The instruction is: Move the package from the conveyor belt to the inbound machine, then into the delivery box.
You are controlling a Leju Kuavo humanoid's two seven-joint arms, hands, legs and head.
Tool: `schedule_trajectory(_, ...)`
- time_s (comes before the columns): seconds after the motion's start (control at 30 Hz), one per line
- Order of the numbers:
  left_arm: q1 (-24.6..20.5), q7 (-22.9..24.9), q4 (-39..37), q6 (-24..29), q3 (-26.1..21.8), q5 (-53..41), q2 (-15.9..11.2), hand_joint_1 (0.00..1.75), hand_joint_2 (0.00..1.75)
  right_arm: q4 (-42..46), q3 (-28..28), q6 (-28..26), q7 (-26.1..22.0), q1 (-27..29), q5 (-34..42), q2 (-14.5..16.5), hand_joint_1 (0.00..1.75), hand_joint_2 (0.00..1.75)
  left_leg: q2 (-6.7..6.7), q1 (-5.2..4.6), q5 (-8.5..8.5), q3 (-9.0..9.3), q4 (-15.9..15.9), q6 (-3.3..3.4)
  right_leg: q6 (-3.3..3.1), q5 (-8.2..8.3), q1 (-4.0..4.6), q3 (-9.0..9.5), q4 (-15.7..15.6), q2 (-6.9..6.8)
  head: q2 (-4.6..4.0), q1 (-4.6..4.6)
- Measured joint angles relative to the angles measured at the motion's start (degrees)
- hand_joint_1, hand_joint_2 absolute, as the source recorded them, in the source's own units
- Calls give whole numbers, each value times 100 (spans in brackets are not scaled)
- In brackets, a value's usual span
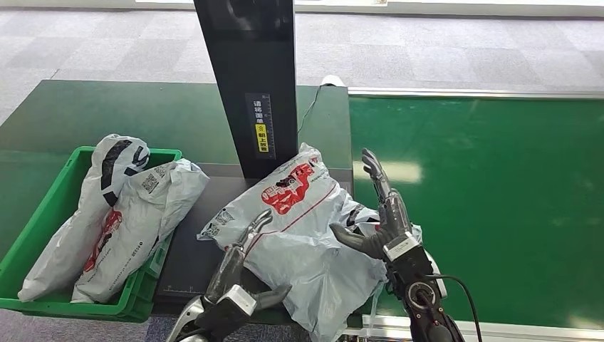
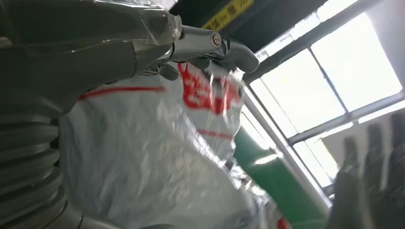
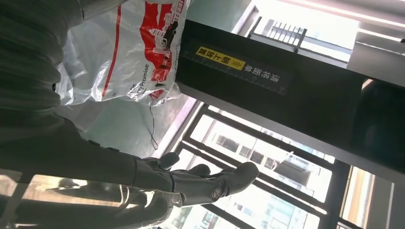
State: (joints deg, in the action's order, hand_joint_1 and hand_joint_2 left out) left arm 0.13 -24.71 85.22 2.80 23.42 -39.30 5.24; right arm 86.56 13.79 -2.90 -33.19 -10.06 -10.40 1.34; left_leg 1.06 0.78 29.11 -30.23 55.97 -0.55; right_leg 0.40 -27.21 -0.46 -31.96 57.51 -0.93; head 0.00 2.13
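Observation:
A grey plastic package (image 1: pixel 299 221) with red print lies on the inbound machine's dark platform (image 1: pixel 191 249), its right part hanging over the edge of the green conveyor belt (image 1: pixel 484 199). My left hand (image 1: pixel 238 267) is at the package's near left side, fingers stretched out and resting against the plastic (image 2: pixel 157 157). On the package's right side my right hand (image 1: pixel 381 214) stands upright with fingers spread and its thumb touching the bag. In the right wrist view the package (image 3: pixel 129 52) sits beside the machine's black column (image 3: pixel 286 109). Neither hand closes around it.
The machine's black column (image 1: pixel 249 78) with a yellow label rises just behind the package. A green delivery crate (image 1: pixel 43 221) at the left holds two other grey bags (image 1: pixel 135 214). A metal rail (image 1: pixel 498 328) borders the belt's near edge.

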Motion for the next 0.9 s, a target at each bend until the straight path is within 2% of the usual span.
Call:
schedule_trajectory(0.17, -316, 993, -703, 51, 304, -1091, -9, 0, 175, -1, -217, 253, 29, 85, 36, 165, 0, 175, -2, 1, -1, 2, 0, 0, 0, 0, 1, 1, 0, -1, 0, 1)
schedule_trajectory(0.27, -603, 1575, -1280, -136, 440, -1862, 23, 0, 175, -1, -338, 388, 66, 163, -46, 274, 0, 175, -4, 1, -1, 2, -1, -1, 0, 0, 1, 4, 0, -4, 0, 1)
schedule_trajectory(0.4, -979, 1849, -1920, -402, 585, -2443, 137, 0, 175, -1, -462, 481, 102, 268, -141, 391, 0, 175, -31, -1, 0, 16, -2, 1, 10, -10, -3, 34, -1, -30, 0, 0)
schedule_trajectory(0.43, -1066, 1864, -2062, -451, 604, -2498, 173, 7, 175, -1, -487, 488, 108, 291, -154, 415, 0, 175, -41, -3, 2, 27, -2, 3, 16, -15, -5, 52, -2, -38, 0, -1)
schedule_trajectory(0.47, -1145, 1870, -2192, -492, 616, -2533, 210, 45, 175, -1, -511, 489, 111, 317, -163, 437, 0, 175, -47, -5, 6, 42, -3, 8, 22, -21, -9, 73, -4, -43, 0, 0)
schedule_trajectory(0.53, -1269, 1815, -2406, -574, 632, -2544, 268, 133, 175, 5, -561, 489, 116, 374, -173, 464, 0, 175, -59, -10, 15, 74, -4, 17, 33, -32, -15, 114, -7, -53, 0, 0)
schedule_trajectory(0.57, -1311, 1762, -2499, -608, 639, -2526, 292, 169, 175, 16, -585, 489, 120, 403, -176, 474, 0, 175, -64, -13, 19, 89, -4, 22, 39, -38, -19, 130, -9, -58, 0, -1)
schedule_trajectory(0.6, -1335, 1695, -2574, -631, 642, -2492, 309, 175, 175, 32, -606, 491, 124, 432, -178, 483, 0, 175, -68, -16, 22, 101, -4, 25, 42, -41, -23, 141, -10, -61, 0, -1)
schedule_trajectory(0.8, -1403, 1387, -2724, -627, 642, -2250, 329, 175, 175, 172, -715, 514, 142, 581, -180, 510, 0, 175, -67, -23, 28, 147, -1, 38, 52, -43, -32, 194, -10, -61, 0, -1)
schedule_trajectory(0.9, -1402, 1154, -2681, -433, 639, -2060, 319, 175, 175, 243, -761, 538, 145, 626, -169, 512, 0, 175, -67, -23, 28, 154, 1, 40, 53, -43, -32, 196, -10, -60, 0, -1)
